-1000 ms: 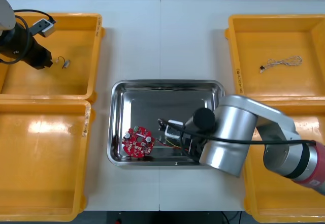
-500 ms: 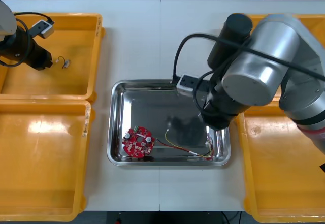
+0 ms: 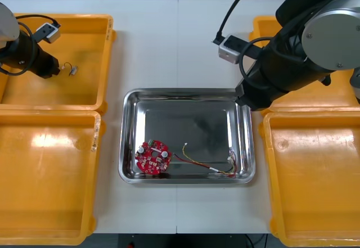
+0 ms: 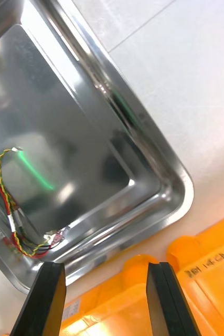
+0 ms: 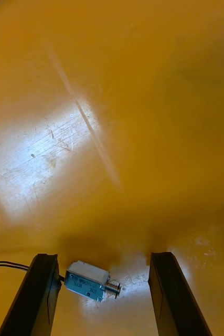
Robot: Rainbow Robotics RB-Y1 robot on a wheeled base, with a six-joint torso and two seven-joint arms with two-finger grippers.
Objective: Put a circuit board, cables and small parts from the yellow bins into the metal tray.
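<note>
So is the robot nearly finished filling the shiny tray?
Partly. The red circuit board and the red and yellow cable already lie in the metal tray. Nothing is held: the left pincer is open around a small metal part in the far left yellow bin. The right pincer is open and empty beside the tray's far right corner. That part is left.

Overhead light, bright and even. The tabletop (image 3: pixel 169 45) reads near white, and shadows are soft and short. There is a broad white glare patch on the floor of the near left yellow bin (image 3: pixel 50 192), close to its far wall. The metal tray (image 3: pixel 185 94) mirrors strongly, with bright streaks on the rim and a dark reflection on its floor. Right wrist view: a green glint on the tray floor. Left wrist view: two scratched white hotspots on the far left yellow bin (image 5: pixel 143 105), dimmer elsewhere.
</note>
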